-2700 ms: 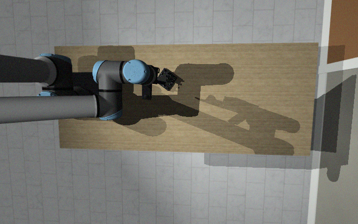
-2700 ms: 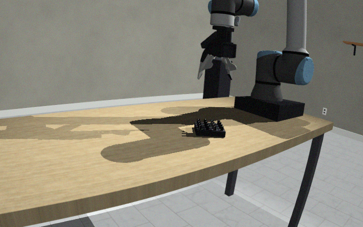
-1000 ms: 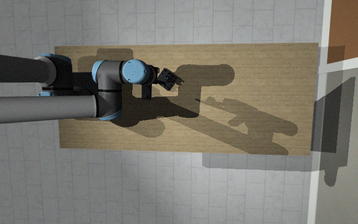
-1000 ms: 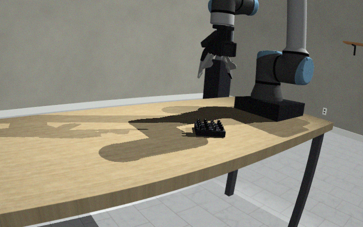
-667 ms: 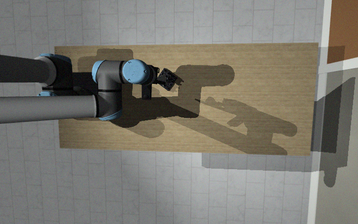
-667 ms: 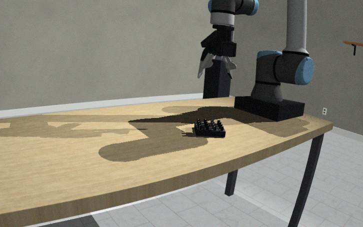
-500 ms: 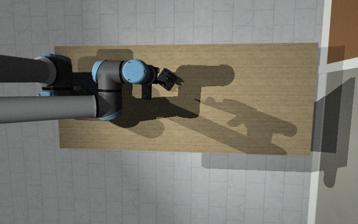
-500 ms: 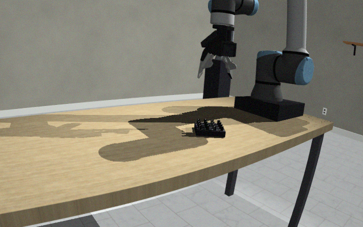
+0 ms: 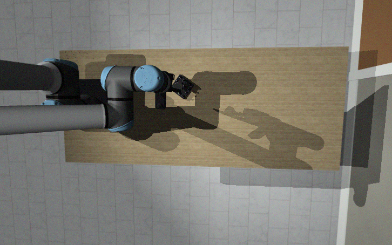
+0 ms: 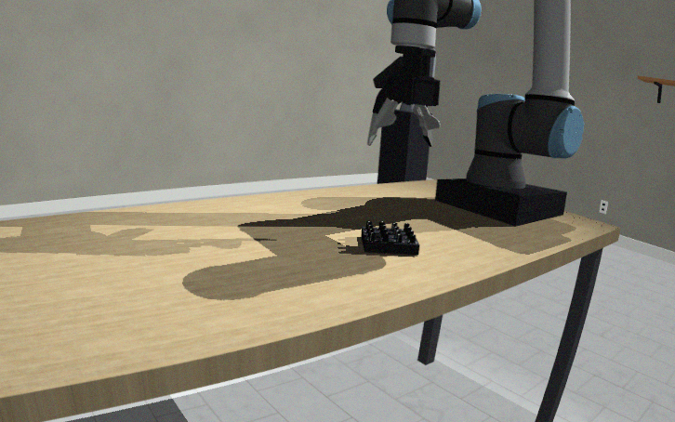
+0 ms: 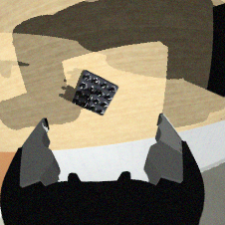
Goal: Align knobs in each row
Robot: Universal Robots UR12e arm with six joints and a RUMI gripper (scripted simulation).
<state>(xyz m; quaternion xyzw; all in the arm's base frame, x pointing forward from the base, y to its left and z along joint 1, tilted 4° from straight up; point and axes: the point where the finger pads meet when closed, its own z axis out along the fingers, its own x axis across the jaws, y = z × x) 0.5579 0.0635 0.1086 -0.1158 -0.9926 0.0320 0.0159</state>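
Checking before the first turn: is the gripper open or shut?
Open. The gripper has its fingers spread wide with nothing between them, high above the knob box.

The knob box (image 11: 95, 92) is too small in every view to read which marks its knobs point at. From above, the wrist (image 9: 148, 78) hides part of it.
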